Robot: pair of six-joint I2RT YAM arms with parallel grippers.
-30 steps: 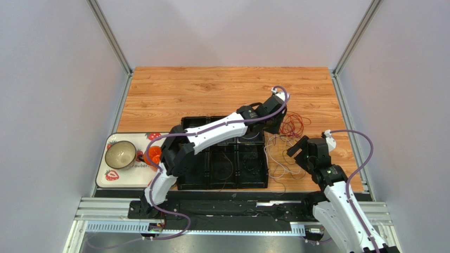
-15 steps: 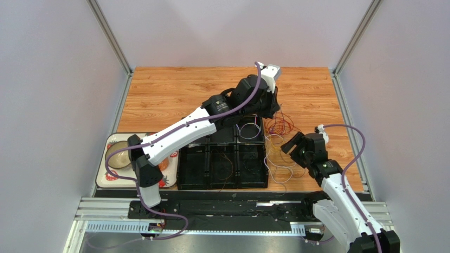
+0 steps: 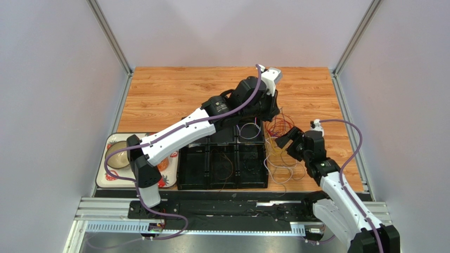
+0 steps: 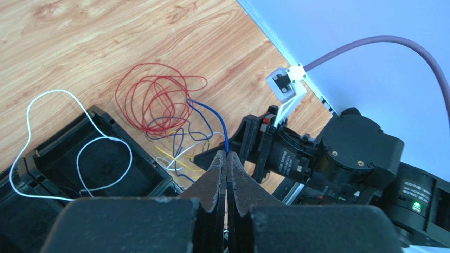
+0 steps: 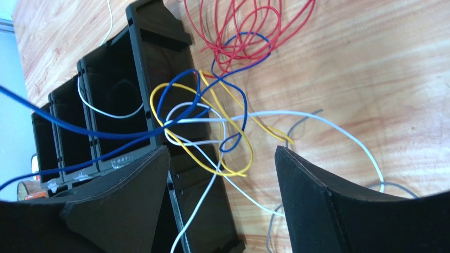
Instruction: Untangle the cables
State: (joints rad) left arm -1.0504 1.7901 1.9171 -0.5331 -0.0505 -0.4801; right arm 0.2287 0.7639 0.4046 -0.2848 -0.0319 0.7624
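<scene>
The far left of the bench [image 3: 169, 89] holds a strawberry-patterned tray, but there is room to pass along the bench's back edge. The left arm [image 3: 179, 132] lies diagonally over the black tray [image 3: 222, 176], blocking its rear compartments from above; the near row is reachable. Right of the tray the cables [image 3: 282, 129] sprawl over the wood. The right gripper [image 5: 221, 153] hangs over them, jaws spread wide, near the left gripper [image 4: 227, 161]. A blue cable [image 4: 214, 113], pinched in the left gripper, rises off the heap across the gap between the two. A strip of bare wood runs along the right wall.
</scene>
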